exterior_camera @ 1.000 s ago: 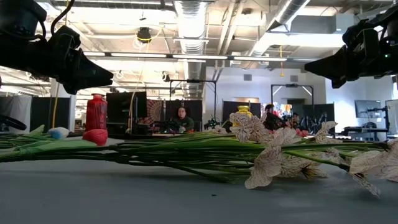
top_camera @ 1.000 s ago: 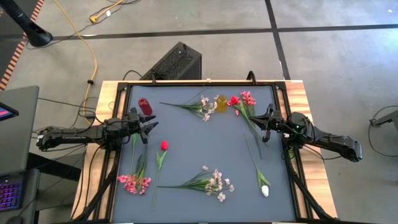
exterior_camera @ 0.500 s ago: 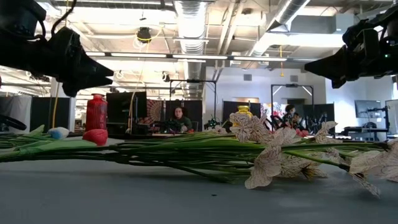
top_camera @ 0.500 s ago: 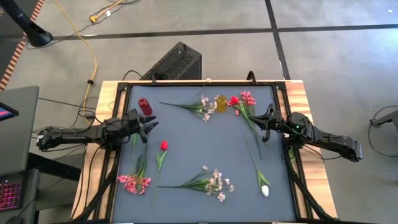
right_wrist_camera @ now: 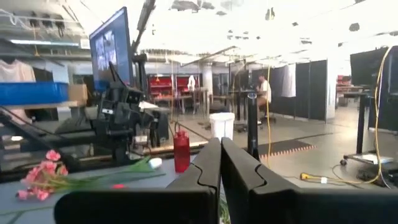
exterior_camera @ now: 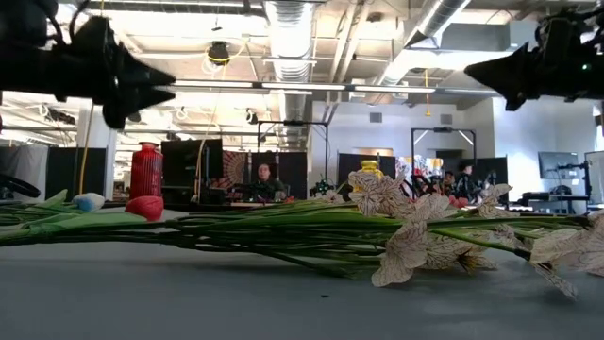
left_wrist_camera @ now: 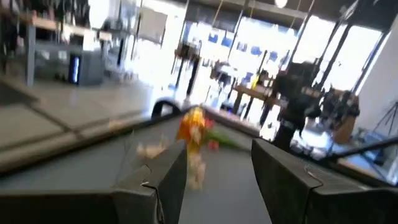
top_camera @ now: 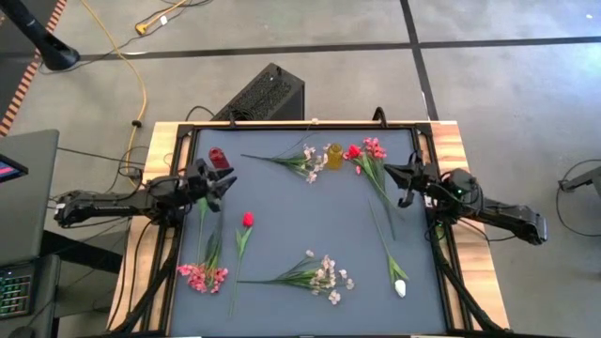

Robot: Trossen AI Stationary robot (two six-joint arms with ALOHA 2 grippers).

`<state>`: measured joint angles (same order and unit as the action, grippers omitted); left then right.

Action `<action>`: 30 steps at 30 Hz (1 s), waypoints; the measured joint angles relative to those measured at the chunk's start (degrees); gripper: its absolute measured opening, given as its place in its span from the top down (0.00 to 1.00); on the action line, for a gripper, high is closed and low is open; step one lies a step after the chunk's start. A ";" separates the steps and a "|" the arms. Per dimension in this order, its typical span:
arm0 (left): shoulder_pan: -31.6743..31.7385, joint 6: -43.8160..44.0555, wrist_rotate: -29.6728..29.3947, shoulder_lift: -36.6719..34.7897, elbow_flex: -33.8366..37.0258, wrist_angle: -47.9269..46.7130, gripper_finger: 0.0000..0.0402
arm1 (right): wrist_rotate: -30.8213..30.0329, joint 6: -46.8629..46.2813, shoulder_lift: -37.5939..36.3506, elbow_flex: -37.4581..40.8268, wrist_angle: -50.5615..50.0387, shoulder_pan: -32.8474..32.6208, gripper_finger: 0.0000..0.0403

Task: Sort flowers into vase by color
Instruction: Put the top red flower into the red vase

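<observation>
Several green-stemmed flowers lie flat on the grey mat: a red tulip, a pink spray, a pale spray, a white tulip, a red and pink bunch and another pale spray. A red vase and a yellow vase stand upright near the far edge. My left gripper hovers open beside the red vase. My right gripper hovers shut, right of the red and pink bunch. Both are well above the mat, the left gripper and the right gripper alike.
The mat sits inside a raised black frame on a wooden table. From my left wrist I see the yellow vase ahead between my fingers. My right wrist view shows the red vase and the left arm across the table.
Both grippers have risen and drifted a little toward the table's far edge. The left one has ended closer to the red vase. No flower has moved.
</observation>
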<state>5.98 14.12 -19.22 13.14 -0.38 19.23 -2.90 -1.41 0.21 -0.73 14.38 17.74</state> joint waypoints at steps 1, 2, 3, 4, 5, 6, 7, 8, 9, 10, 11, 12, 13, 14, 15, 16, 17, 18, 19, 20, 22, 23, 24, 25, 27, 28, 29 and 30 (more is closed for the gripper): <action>0.00 -1.16 -0.18 0.62 -0.04 1.66 0.58 | 0.00 0.04 0.16 -0.27 -0.01 0.00 0.91; 0.00 -2.19 -0.41 1.46 -0.26 3.13 0.58 | 0.00 -0.03 0.30 -0.67 0.02 0.00 0.91; 0.00 -3.33 -0.64 2.49 -0.65 3.22 0.58 | 0.00 -0.11 0.40 -1.14 0.10 0.00 0.91; 0.00 -4.55 -0.63 3.85 -1.33 3.69 0.58 | 0.00 -0.54 0.62 -1.72 0.17 0.00 0.91; 0.00 -6.09 -0.56 5.27 -2.11 5.18 0.58 | 0.00 -1.16 0.99 -2.32 -0.29 0.00 0.90; 0.00 -7.71 -0.55 6.97 -2.94 6.65 0.58 | -0.04 -1.55 1.55 -2.80 -1.28 0.00 0.90; 0.00 -9.32 -0.55 8.68 -3.84 8.04 0.58 | -0.05 -1.97 2.48 -3.42 -2.67 0.01 0.90; 0.00 -11.19 -0.57 10.60 -4.81 9.04 0.58 | -0.07 -2.38 3.50 -4.20 -4.09 0.04 0.89; 0.00 -12.91 -0.55 12.71 -5.92 9.31 0.58 | -0.07 -2.97 4.64 -5.09 -5.44 0.04 0.89; 0.01 -14.66 -0.55 14.75 -6.92 9.20 0.58 | -0.17 -3.40 6.09 -6.22 -6.66 0.02 0.88; 0.11 -16.38 -0.57 16.93 -8.01 9.22 0.58 | -0.50 -3.87 7.80 -7.42 -7.72 0.02 0.87; 0.38 -17.96 -0.53 19.13 -9.38 9.83 0.58 | -0.81 -4.50 9.63 -8.72 -9.52 0.03 0.87; 0.75 -19.40 -0.19 21.22 -10.67 10.67 0.58 | -1.13 -4.91 11.60 -10.12 -11.74 0.02 0.86; 1.23 -20.78 0.53 23.23 -12.04 11.18 0.58 | -1.47 -5.40 13.79 -11.90 -14.34 0.02 0.85; 1.82 -21.82 1.55 25.10 -13.52 11.20 0.58 | -1.63 -6.09 16.17 -13.92 -16.95 0.02 0.84; 2.45 -22.56 3.02 27.05 -15.00 10.99 0.58 | -1.73 -6.97 18.54 -16.26 -20.09 0.02 0.84; 3.16 -23.26 4.60 28.85 -16.41 10.29 0.58 | -1.80 -8.19 20.89 -18.75 -23.62 0.02 0.83; 3.89 -23.93 6.03 30.48 -17.77 9.36 0.58 | -1.82 -9.51 23.46 -21.46 -27.71 0.02 0.83; 4.65 -24.40 7.27 32.02 -19.07 8.52 0.58 | -1.84 -10.59 26.01 -24.26 -32.55 0.02 0.82; 5.42 -24.78 8.28 33.48 -20.23 7.98 0.58 | -1.84 -11.46 28.53 -26.94 -37.80 0.02 0.82; 6.80 -25.42 9.65 36.33 -21.85 7.46 0.58 | -2.22 -14.67 33.49 -31.93 -47.82 0.02 0.82; 7.35 -25.48 10.32 37.63 -22.28 7.37 0.58 | -2.81 -16.63 35.61 -33.94 -51.89 0.02 0.82; 7.95 -25.49 11.15 38.89 -22.65 7.18 0.58 | -3.13 -18.99 37.63 -35.63 -55.76 0.02 0.82; 8.44 -25.50 11.90 40.01 -22.94 7.16 0.58 | -3.17 -21.48 39.70 -37.03 -59.17 0.04 0.82; 9.35 -25.48 13.50 41.52 -23.08 7.11 0.58 | -3.08 -25.62 43.35 -38.72 -63.50 0.05 0.82; 9.70 -25.48 14.41 42.13 -23.08 7.09 0.58 | -2.78 -27.18 45.07 -39.08 -65.15 0.09 0.82; 9.94 -25.47 15.23 42.74 -23.08 7.11 0.58 | -2.28 -28.37 46.68 -39.11 -66.38 0.09 0.82; 10.15 -25.44 16.13 43.15 -23.08 6.99 0.58 | -1.69 -29.25 48.22 -39.09 -67.26 0.07 0.82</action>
<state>16.13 -11.32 -3.09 56.29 -23.46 26.22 -4.58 -30.66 48.43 -39.81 -52.88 17.80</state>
